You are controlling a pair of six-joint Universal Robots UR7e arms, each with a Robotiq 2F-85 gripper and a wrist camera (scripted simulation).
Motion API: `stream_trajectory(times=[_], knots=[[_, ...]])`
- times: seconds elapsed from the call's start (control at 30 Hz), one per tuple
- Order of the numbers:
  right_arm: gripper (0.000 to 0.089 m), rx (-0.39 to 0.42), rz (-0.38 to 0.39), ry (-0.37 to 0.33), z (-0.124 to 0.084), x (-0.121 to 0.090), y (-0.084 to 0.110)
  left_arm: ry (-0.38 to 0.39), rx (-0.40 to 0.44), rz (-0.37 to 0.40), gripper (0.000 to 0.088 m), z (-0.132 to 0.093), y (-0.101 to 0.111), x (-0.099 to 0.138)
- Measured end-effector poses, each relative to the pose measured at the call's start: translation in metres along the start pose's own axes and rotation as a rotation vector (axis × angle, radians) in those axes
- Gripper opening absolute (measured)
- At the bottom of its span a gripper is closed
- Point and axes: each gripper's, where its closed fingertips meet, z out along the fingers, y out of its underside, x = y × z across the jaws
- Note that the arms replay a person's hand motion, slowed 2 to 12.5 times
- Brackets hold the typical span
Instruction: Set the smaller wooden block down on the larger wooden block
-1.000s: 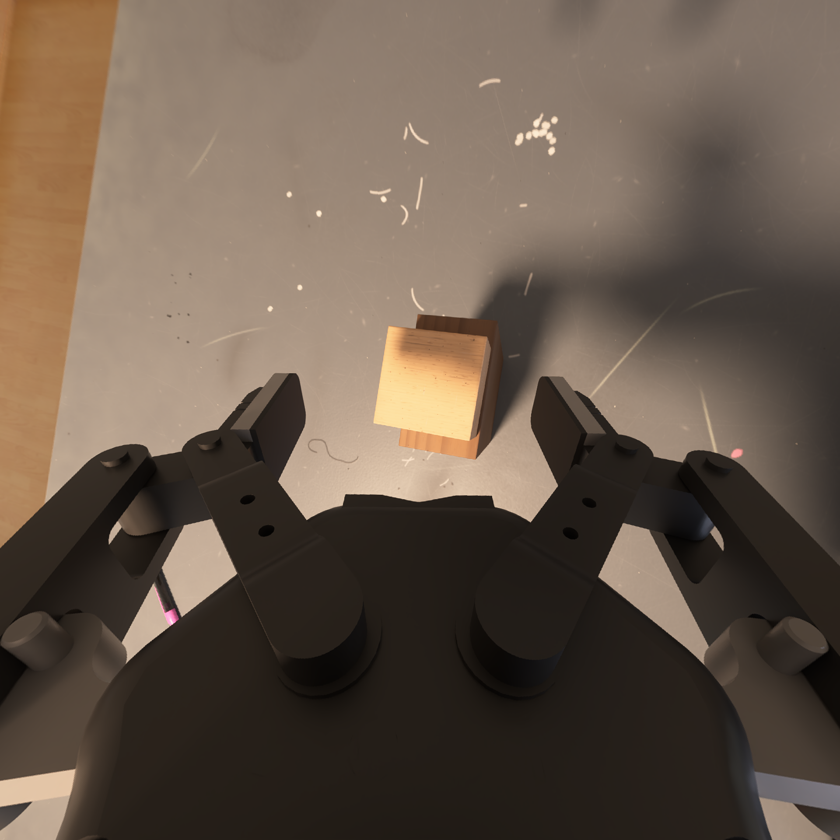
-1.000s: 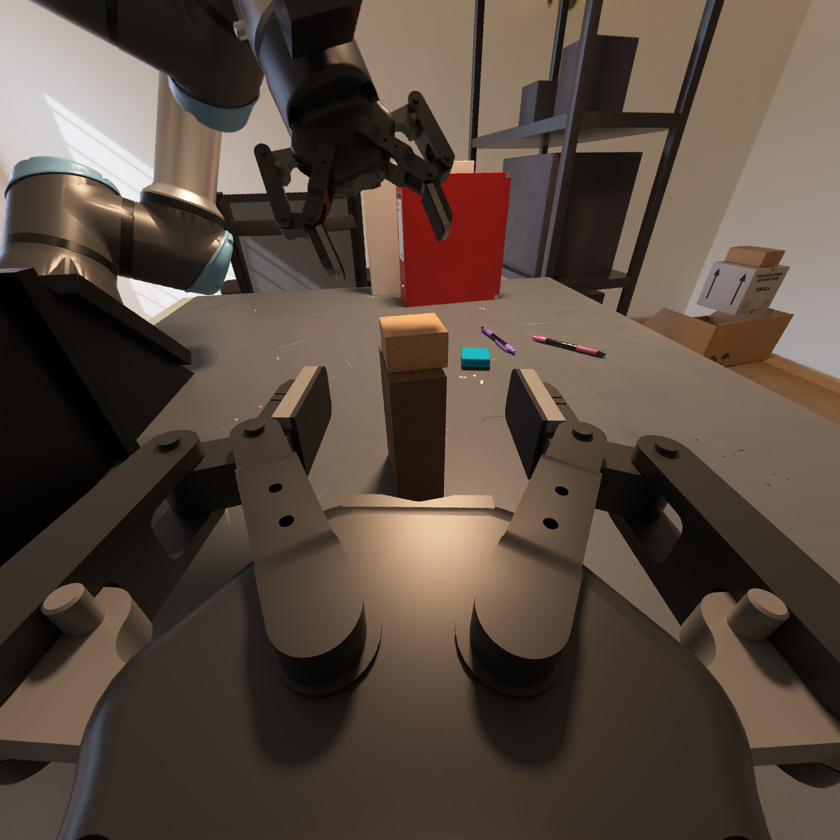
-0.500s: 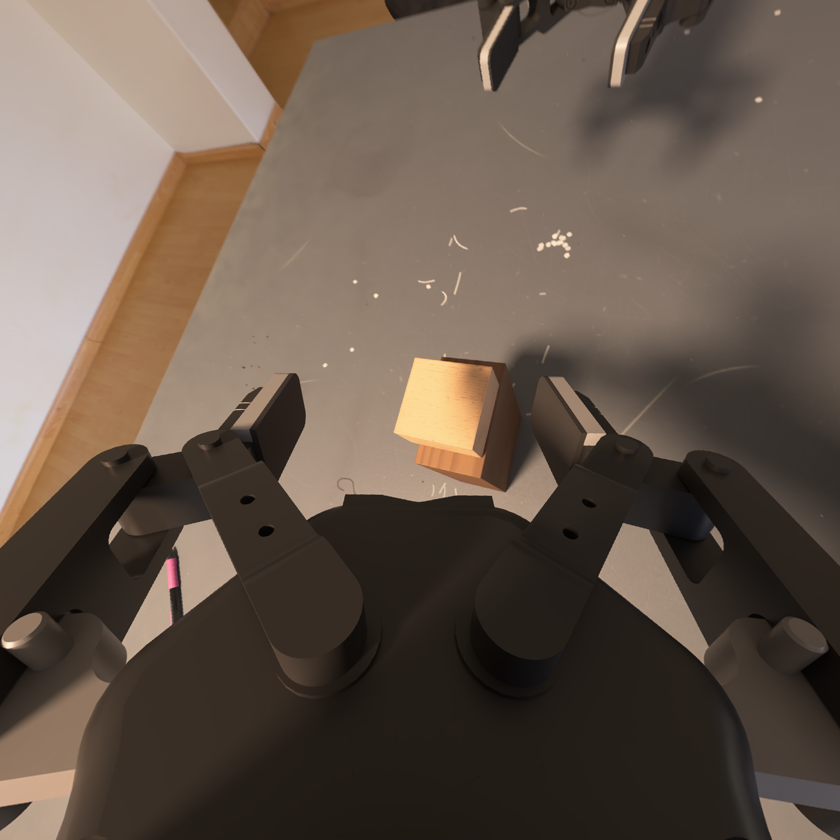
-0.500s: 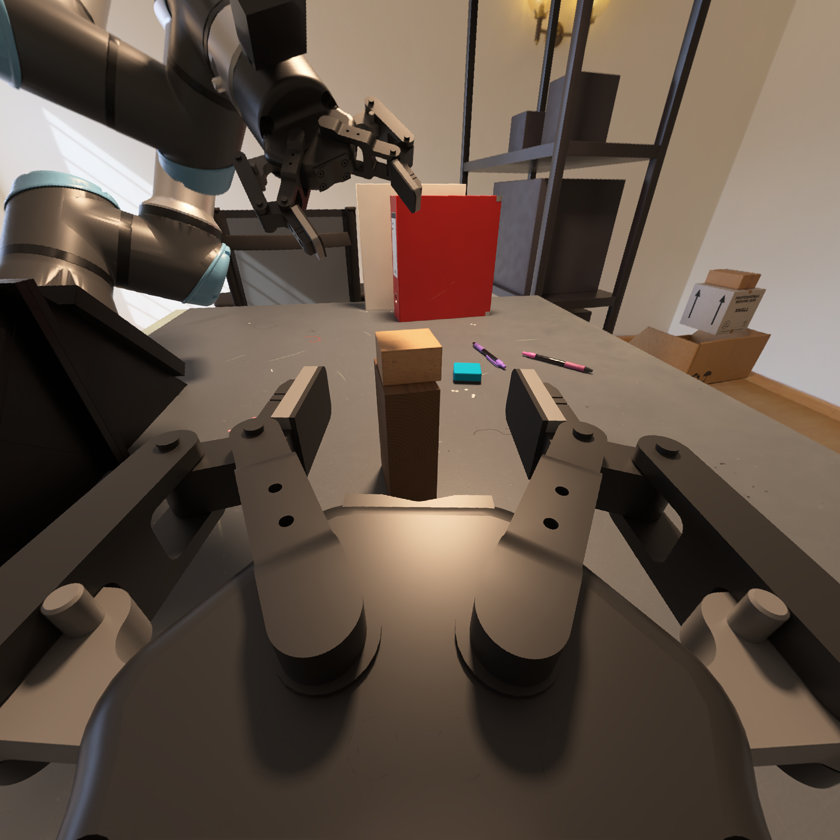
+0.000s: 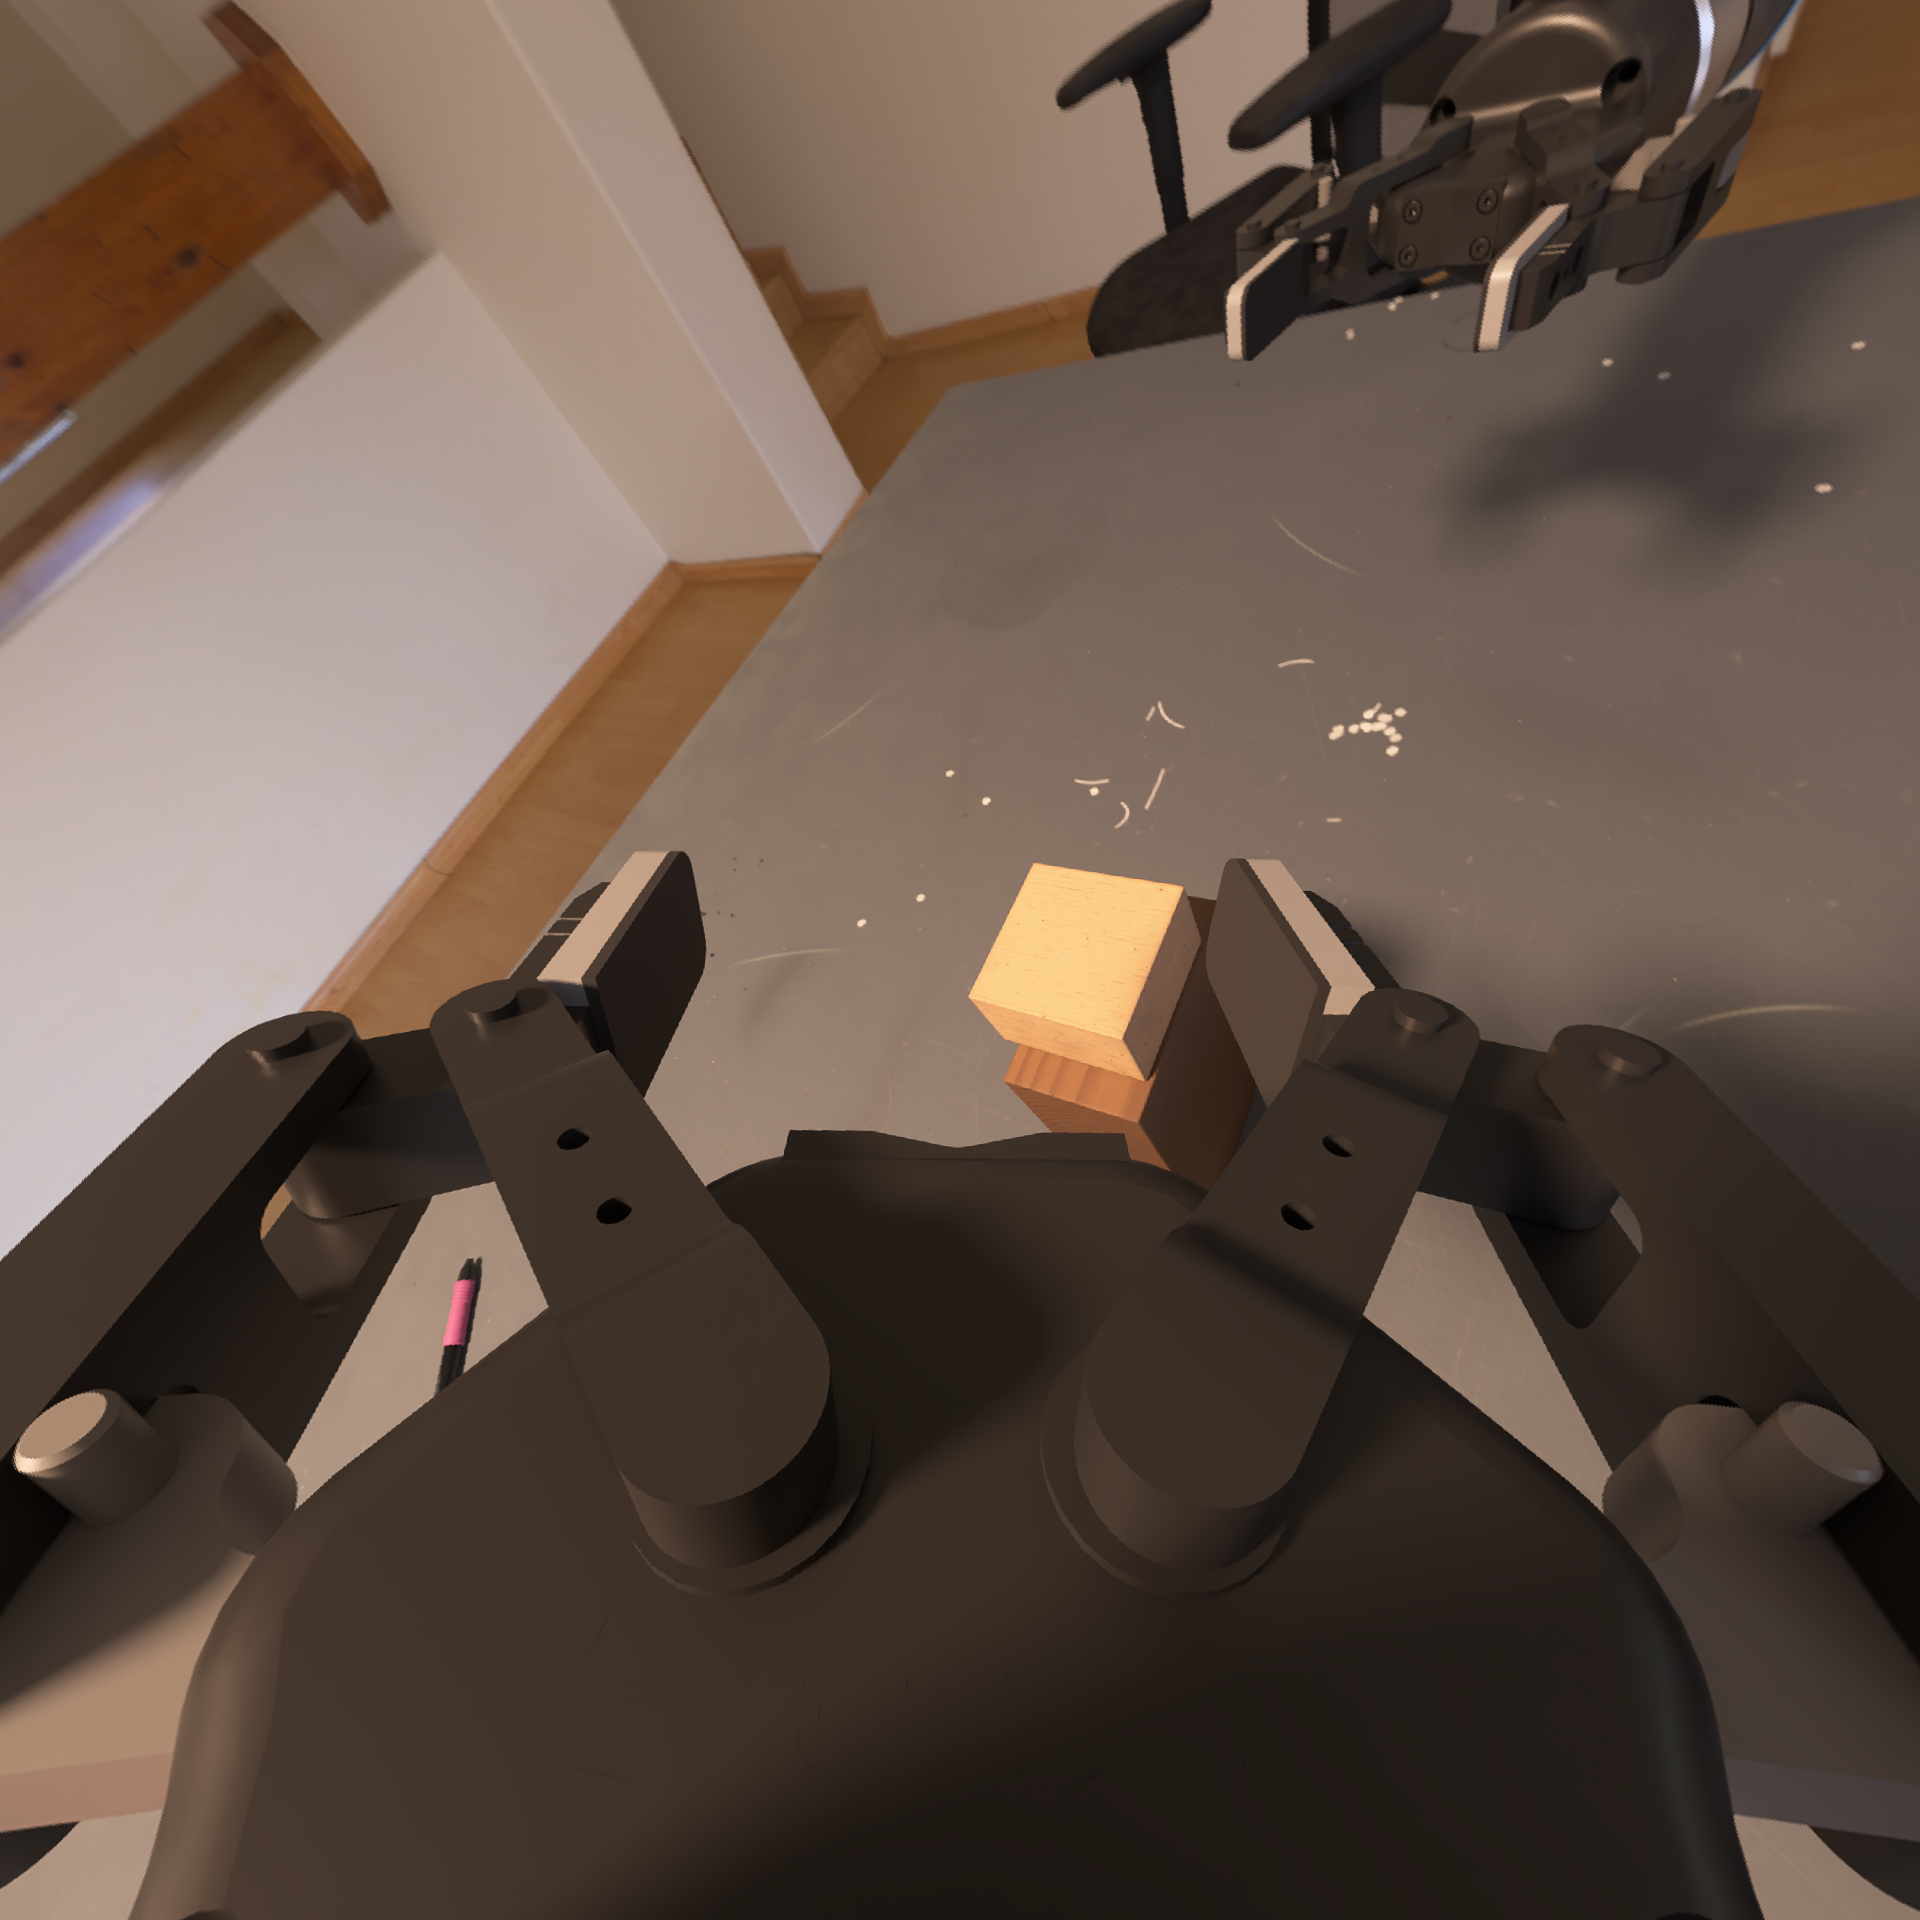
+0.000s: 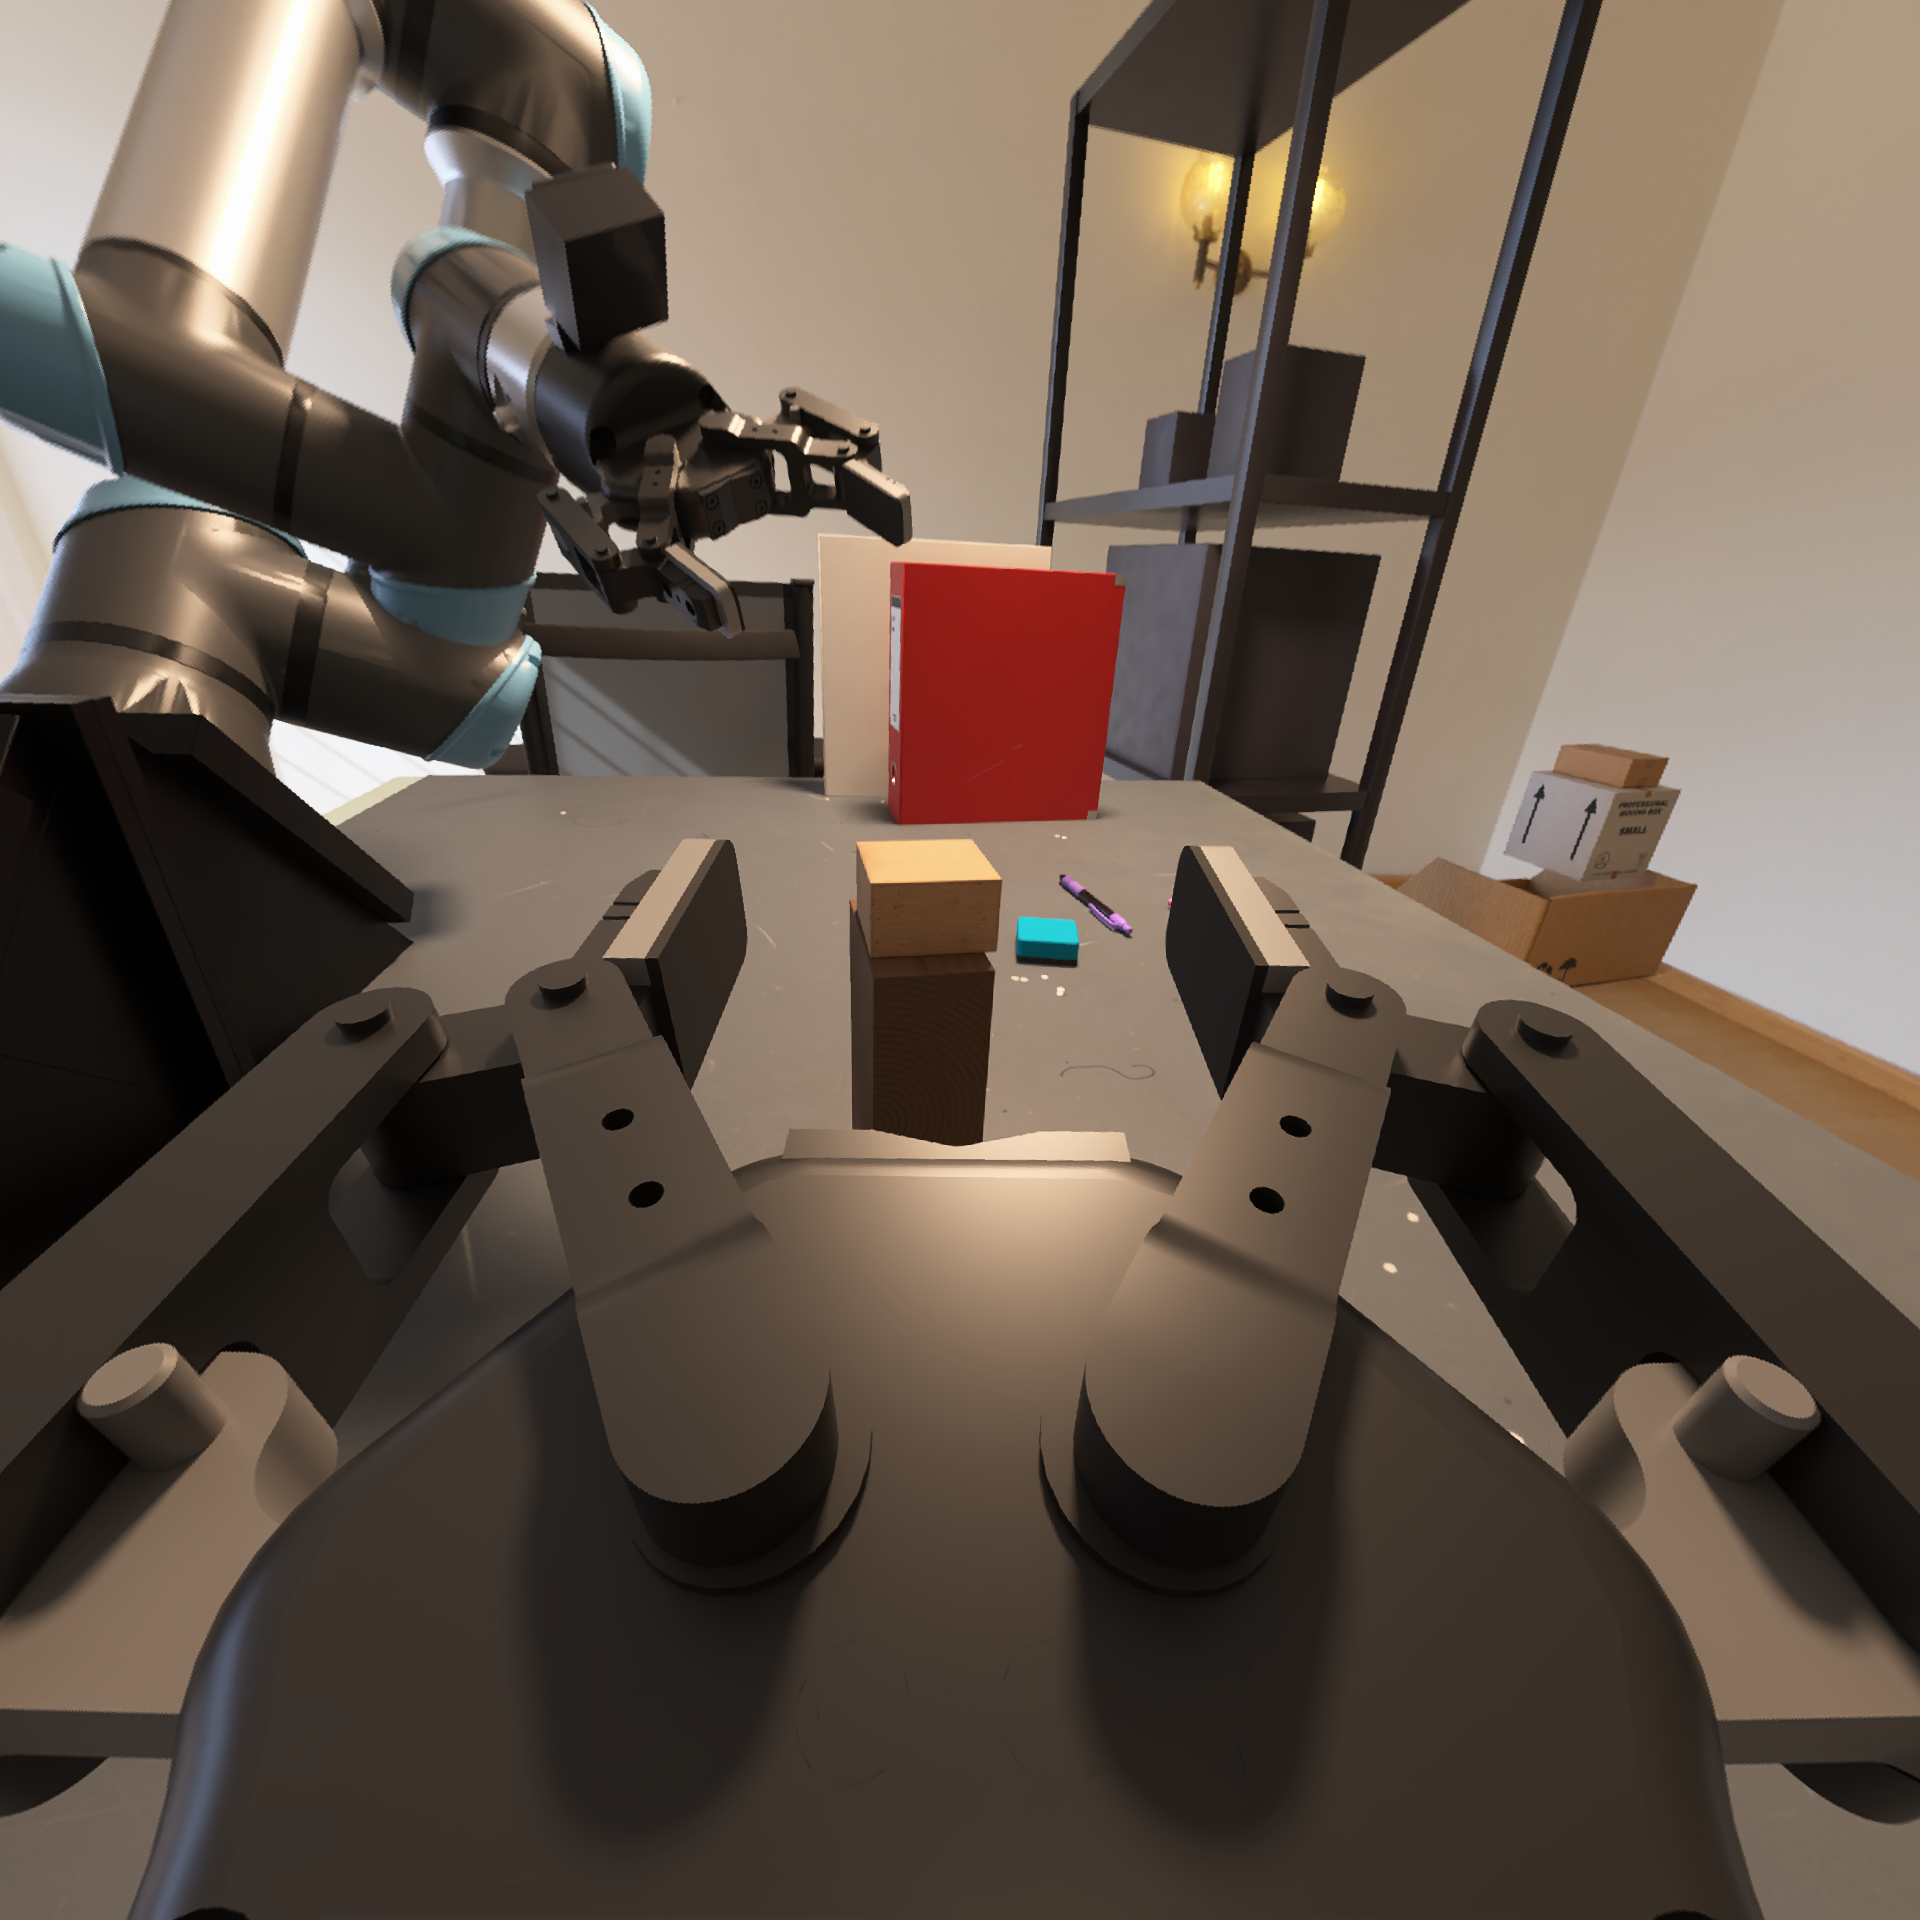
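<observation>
The small pale wooden cube (image 6: 928,896) is resting atop the tall dark wooden block (image 6: 920,1049) on the grey table (image 6: 1351,935). Both the left gripper (image 5: 956,935) and the right gripper (image 6: 956,925) are gaping wide, holding nothing. Only the right wrist view is showing the red binder (image 6: 1003,691) and its spine label.

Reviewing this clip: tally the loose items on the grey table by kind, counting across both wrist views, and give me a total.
Wooden blocks: 2, the smaller wooden block resting on the larger wooden block
Pens: 2, a purple pen and a pink-banded pen
Erasers: 1, a teal eraser
Binders: 1, a red binder, with a white board behind it
Total: 6
</observation>
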Motion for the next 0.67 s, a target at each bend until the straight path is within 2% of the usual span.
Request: stream_trajectory(times=[0.27,0.67], knots=[[0.074,0.058,-0.008,-0.01,-0.003,-0.003,-0.01,-0.094,0.12,-0.022,0.0769,-0.018,0.003,-0.003],[0.0742,0.093,-0.007,-0.033,-0.007,-0.008,-0.016,-0.183,0.255,-0.072,0.059,-0.04,0.013,-0.003]])
